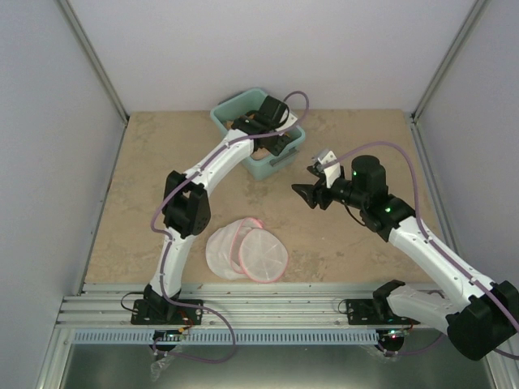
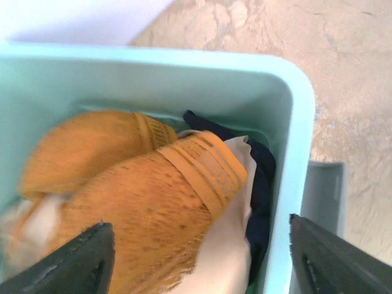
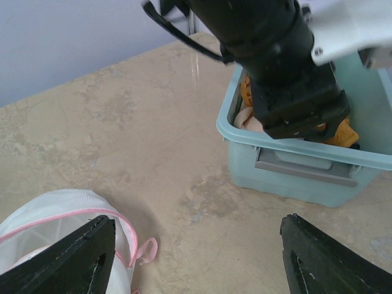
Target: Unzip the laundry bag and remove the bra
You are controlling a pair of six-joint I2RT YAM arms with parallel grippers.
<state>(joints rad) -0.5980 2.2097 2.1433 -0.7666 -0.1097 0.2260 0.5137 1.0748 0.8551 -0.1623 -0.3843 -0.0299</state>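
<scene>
My left claw stood wide open, empty, straight above the orange bra lying in the teal bin.

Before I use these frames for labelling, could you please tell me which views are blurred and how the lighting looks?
Left wrist view: the orange fabric in the teal bin is smeared, worst at the left. Right wrist view: sharp on the laundry bag and table. Top external view: even, soft light, faint shadows, no glare.
</scene>
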